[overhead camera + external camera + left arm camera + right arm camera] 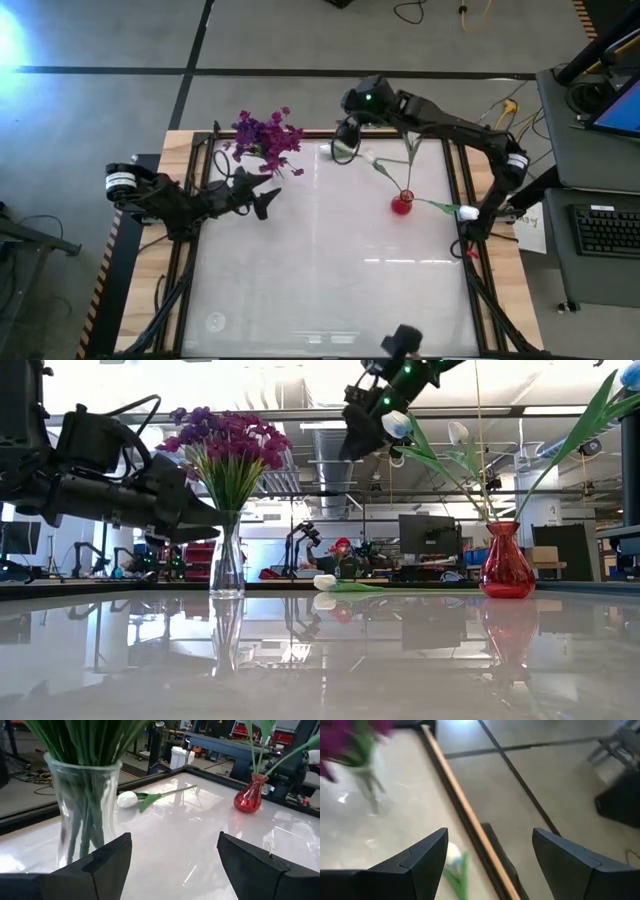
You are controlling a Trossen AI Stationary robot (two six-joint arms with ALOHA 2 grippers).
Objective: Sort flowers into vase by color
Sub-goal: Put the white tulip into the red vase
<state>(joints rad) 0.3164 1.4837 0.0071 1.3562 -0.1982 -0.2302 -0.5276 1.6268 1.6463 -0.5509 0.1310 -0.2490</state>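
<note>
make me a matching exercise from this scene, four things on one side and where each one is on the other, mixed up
Things:
1. purple flowers
2. loose white tulip
3. red vase
4. right pincer

Places or states:
A. lying flat on the table
B. holding white tulips on long green stems
C. standing in the clear glass vase
D. open, above the loose tulip at the table's far edge

Pairs: 1-C, 2-A, 3-B, 4-D
</note>
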